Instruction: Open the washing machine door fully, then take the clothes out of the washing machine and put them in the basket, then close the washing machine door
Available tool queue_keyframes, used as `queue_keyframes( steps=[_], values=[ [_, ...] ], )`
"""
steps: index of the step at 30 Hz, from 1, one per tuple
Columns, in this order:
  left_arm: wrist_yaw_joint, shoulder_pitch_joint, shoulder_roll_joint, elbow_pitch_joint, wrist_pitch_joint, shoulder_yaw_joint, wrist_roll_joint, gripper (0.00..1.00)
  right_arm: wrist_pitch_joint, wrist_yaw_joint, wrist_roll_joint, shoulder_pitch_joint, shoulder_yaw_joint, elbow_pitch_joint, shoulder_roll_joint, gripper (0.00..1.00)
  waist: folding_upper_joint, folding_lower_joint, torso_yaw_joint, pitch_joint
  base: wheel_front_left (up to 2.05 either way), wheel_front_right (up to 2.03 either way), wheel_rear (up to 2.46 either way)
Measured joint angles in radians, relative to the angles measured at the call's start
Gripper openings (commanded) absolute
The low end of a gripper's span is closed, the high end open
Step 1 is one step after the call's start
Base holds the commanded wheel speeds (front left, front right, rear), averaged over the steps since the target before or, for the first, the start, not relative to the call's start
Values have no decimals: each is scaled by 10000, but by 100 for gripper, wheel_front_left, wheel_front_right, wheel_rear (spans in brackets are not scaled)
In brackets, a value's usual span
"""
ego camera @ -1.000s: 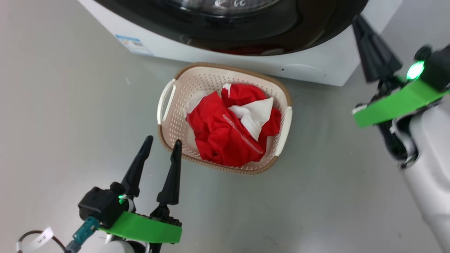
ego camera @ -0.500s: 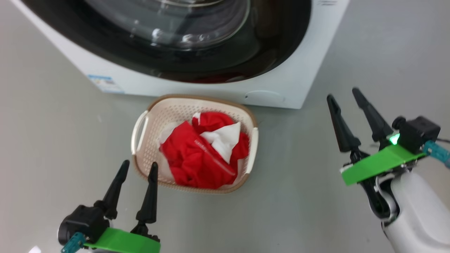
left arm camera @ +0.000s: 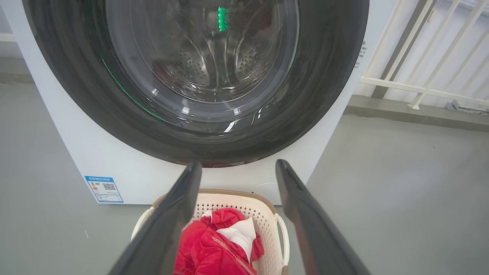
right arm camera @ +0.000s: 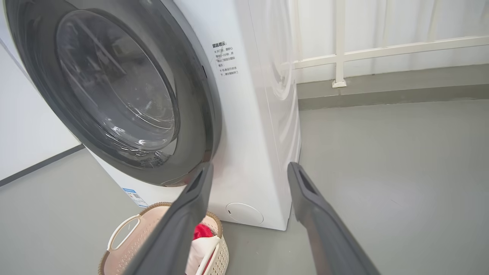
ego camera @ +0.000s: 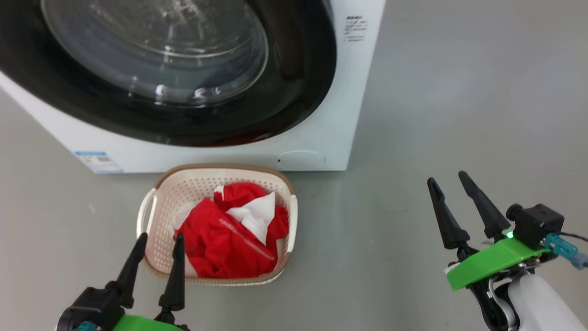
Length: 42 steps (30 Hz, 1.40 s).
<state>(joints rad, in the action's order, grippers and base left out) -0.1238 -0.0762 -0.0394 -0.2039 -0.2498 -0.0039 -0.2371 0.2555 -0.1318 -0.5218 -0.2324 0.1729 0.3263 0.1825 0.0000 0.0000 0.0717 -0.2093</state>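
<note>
While clothes (ego camera: 220, 243) fill the basket (ego camera: 183, 197), left fingers (ego camera: 176, 271) and right fingers (ego camera: 444, 216) stand spread, seemingly empty.

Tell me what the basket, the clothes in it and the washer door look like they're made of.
Basket: probably moulded plastic, matte cream, dotted with small holes, with a brown woven-look rim. Clothes: soft red fabric, crumpled into folds. Door: glossy black rim, likely plastic, around clear glass showing reflections.
</note>
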Motion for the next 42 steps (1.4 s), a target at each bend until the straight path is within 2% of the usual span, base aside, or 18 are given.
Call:
queue_keyframes(
  steps=[11, 21, 42],
  values=[
    [-12, 822, -8, -4, 0, 370, 178, 100, -2, 0, 207, 1218, -362, -198, -96, 100, 0, 0, -556, 952, 0, 0, 0],
    [-13, 1069, -12, 36, 0, 483, 240, 100, -2, 0, 253, 1892, -627, -324, -267, 100, 0, 0, -883, 1388, 0, 0, 0],
    [-13, 1918, -15, 372, 0, 926, 274, 100, -2, 0, 343, 2964, -897, -485, -274, 100, 0, 0, -1134, 2187, 0, 0, 0]
  ],
)
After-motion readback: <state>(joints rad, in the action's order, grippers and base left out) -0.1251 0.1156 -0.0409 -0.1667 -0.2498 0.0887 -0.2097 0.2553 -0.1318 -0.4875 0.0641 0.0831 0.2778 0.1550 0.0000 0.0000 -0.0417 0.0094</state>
